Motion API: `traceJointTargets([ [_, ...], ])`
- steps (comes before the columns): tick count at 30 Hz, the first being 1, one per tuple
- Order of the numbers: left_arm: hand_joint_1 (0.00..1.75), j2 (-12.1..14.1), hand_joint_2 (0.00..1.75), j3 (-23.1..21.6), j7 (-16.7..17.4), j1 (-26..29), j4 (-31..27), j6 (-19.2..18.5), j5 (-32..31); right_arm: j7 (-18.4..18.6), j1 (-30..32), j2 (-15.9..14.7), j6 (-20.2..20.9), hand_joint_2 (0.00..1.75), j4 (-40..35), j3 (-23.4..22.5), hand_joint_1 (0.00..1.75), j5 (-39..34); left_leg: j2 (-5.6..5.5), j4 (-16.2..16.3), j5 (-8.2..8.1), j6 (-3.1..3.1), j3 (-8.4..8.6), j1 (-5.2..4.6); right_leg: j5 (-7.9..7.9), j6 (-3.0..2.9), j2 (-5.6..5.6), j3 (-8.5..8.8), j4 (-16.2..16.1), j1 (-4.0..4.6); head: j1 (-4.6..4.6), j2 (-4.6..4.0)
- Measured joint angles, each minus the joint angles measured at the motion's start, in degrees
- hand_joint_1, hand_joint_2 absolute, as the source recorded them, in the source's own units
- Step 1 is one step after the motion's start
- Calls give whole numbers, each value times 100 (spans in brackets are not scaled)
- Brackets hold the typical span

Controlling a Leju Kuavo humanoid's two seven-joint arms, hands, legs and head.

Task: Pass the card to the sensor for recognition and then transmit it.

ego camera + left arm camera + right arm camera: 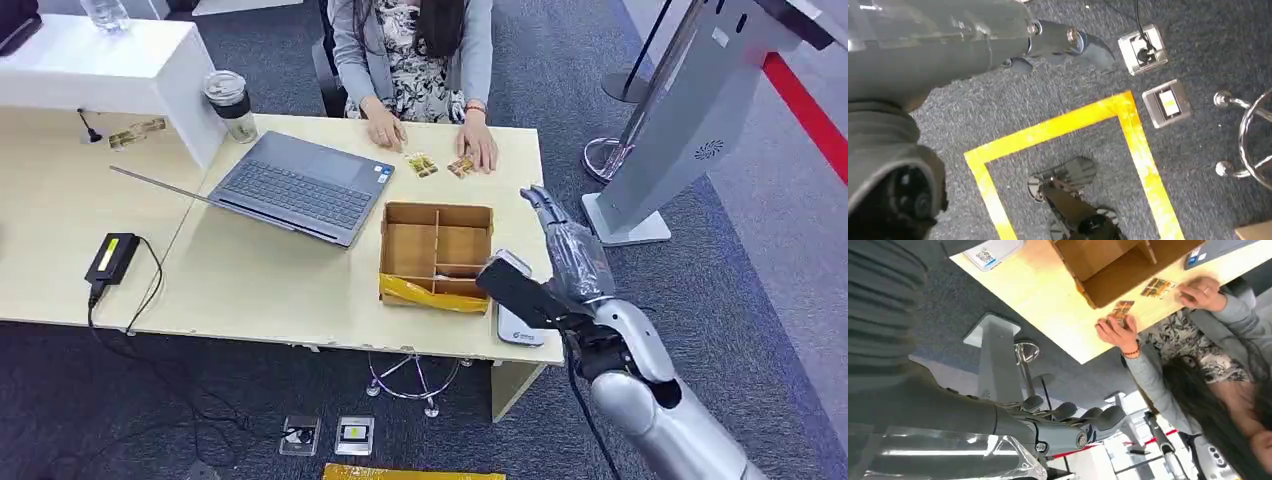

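Head view puts the right robot hand [555, 222] raised over the right end of the tabletop [260, 280], its fingers stretched out, a little apart and holding nothing, pointing toward the far edge. Two cards lie there: one [461, 166] just beside the person's hand [478, 146], the other [421, 165] a little to its left, near the person's other hand [384, 130]. Both lie far and left of the robot hand, flat on the tabletop, with the box [437, 253] nearer than them and to the hand's left. The right-hand card is the closer, and its long axis runs slantwise across the tabletop.

The right arm is by far the nearer limb. The left robot hand [1058, 42] hangs low over the carpet, fingers straight and empty.

The sensor [521, 328] lies flat at the near right corner of the tabletop, below the right forearm, so a card would have to come back toward the robot to reach it. My guess is that the reach goes forward and slightly left, past the box's far right corner.
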Motion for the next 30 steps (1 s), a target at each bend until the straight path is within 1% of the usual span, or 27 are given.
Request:
traceJointTargets([
  [2, 0, 0, 0, 0, 0, -3, 0, -9, -17, -68, -13, 88, -121, 175, 226, 46, 0, 119, -1, 0, 0, 0, -1, 0, 0, 0, -2, 0, 0, 1, 4, 0],
  [5, 0, 0, 0, 0, 0, -10, 0, -50, -11, -197, -62, 232, -193, 175, 591, 123, 0, 363, -1, 0, 0, 0, 0, 1, 0, 0, -1, 0, 0, 1, 2, 0],
  [8, 0, -2, 0, 0, 0, -14, 0, -70, -13, -310, -104, 431, -289, 175, 984, 203, 0, 641, -2, 0, 0, 0, -1, 1, 0, 0, -5, 0, 1, 1, 4, 0],
  [11, 0, -2, 0, 0, 2, -19, 0, -79, -9, -354, -132, 616, -317, 175, 1353, 273, 0, 765, -2, 0, 1, 0, -1, 1, 0, 0, -5, 0, 1, 1, 4, 0],
  [14, 0, -2, 0, 0, 20, -19, 0, -74, 13, -367, -147, 761, -311, 175, 1572, 313, 0, 907, -2, 0, 1, 0, -2, 0, 0, 0, -5, -1, 1, 1, 4, 0],
  [22, 0, 0, 0, 0, 31, -19, 0, -75, 11, -415, -198, 1023, -184, 175, 1856, 378, 0, 1211, -2, 0, 1, 0, -1, 1, 0, 0, -5, 0, 1, 1, 4, 0],
  [30, 0, 4, 0, 0, 31, -20, 0, -81, -33, -346, -180, 1218, -179, 175, 1996, 472, 0, 1443, -2, 0, 1, -1, 0, 0, 0, 0, -2, -1, 1, 1, 2, 0],
])
